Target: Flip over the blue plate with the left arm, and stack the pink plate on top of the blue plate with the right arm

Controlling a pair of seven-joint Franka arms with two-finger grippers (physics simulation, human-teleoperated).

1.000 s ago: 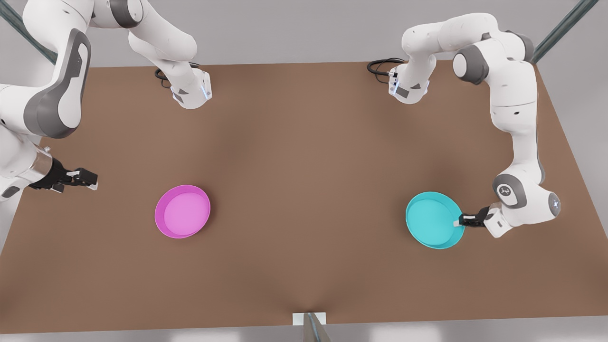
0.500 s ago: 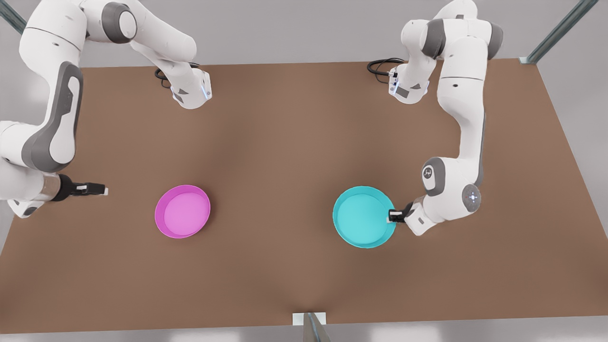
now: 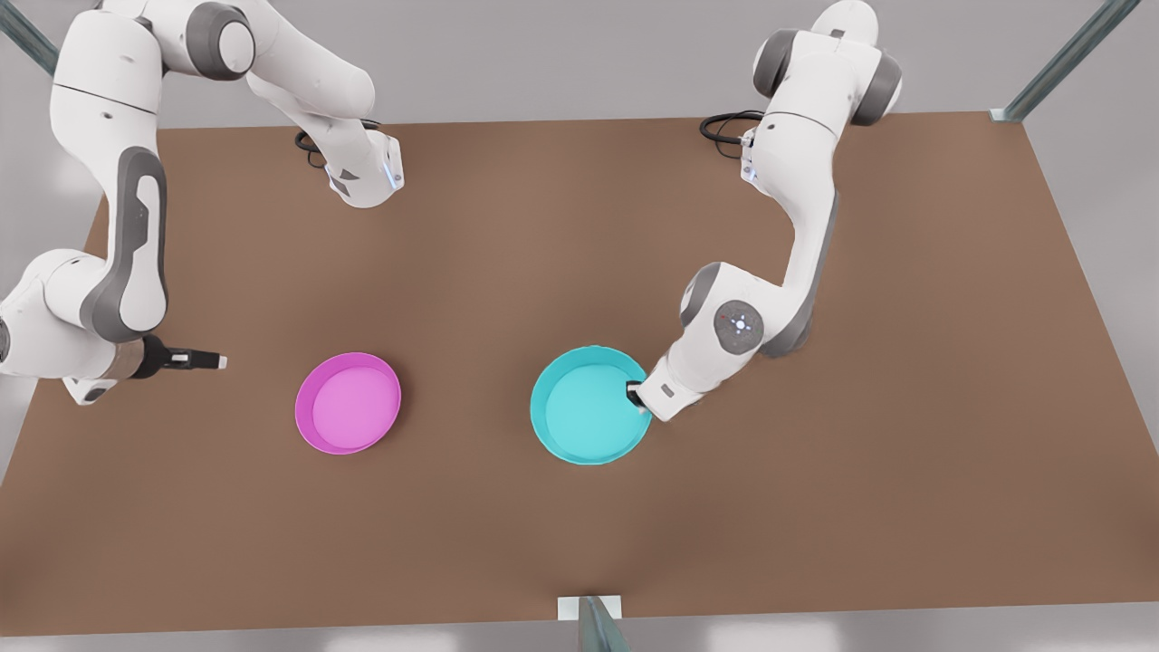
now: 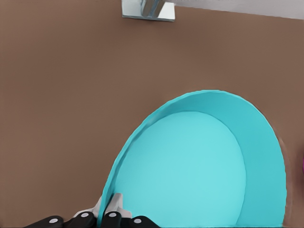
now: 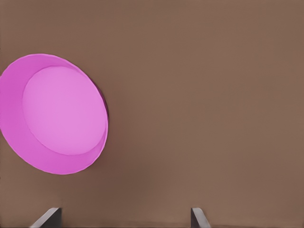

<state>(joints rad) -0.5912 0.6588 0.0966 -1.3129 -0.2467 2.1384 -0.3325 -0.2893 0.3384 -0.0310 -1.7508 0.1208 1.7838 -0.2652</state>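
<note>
The blue plate (image 3: 587,409) sits open side up near the table's middle, to the front view's right of the pink plate (image 3: 349,404). My left gripper (image 3: 636,396) is shut on the blue plate's rim at the side away from the pink plate. In the left wrist view its fingertips (image 4: 114,205) pinch the rim of the blue plate (image 4: 190,166). My right gripper (image 3: 201,360) hovers at the front view's left, open, a short way from the pink plate (image 5: 59,114), with nothing between its fingers (image 5: 47,216).
The brown table (image 3: 579,254) has its front edge near a metal post (image 3: 593,620). Both arm bases and black cables (image 3: 724,122) stand at the back edge. Bare table separates the two plates.
My left gripper has carried the blue plate from the front view's right toward the middle, closer to the pink plate. My right gripper has edged slightly toward the pink plate.
</note>
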